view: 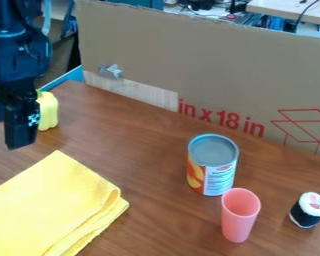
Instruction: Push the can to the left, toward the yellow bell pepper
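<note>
The black gripper (21,131) hangs at the left side of the camera view, above the table and behind the yellow cloth. Just to its right, partly hidden by it, stands a yellow pepper-like object (48,111); whether they touch I cannot tell. The folded yellow cloth (52,205) lies at the front left. Right of centre, a can (213,165) with a grey top stands upright. A pink cup (239,215) is upright in front of it, open end up. Farther right sits a small black and white sushi-like roll (309,210).
A tall cardboard sheet (209,60) with red print stands along the back edge of the wooden table (149,145). A bit of silver tape (110,71) is stuck to it. Behind it are cables and another table.
</note>
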{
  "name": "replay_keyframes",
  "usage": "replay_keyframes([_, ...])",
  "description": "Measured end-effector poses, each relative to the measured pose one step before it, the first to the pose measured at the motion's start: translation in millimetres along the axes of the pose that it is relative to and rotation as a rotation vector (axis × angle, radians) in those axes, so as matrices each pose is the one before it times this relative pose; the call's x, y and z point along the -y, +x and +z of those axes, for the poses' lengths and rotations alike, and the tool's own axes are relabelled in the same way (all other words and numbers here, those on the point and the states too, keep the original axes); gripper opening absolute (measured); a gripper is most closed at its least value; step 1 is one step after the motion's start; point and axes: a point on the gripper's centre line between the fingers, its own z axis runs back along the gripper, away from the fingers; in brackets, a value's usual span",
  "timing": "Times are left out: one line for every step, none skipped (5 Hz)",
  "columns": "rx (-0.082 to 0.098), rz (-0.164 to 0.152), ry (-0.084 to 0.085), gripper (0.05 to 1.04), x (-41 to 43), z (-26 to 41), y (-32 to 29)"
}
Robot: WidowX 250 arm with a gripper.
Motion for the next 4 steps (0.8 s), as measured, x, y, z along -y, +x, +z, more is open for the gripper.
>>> replay_keyframes([-0.0180,0.0027,-0.0149,1.001,1.89,-3.97,-0.68])
replay_keyframes([-0.0518,-0.0284,-0.0724,1.001,26.10,-1.36,17.11])
replay_keyframes([0.0112,0.0023,0.0060,1.001,35.57,10.40,22.66])
replay_keyframes([0.0450,0.0436,-0.0172,1.001,39.15,5.95,29.85])
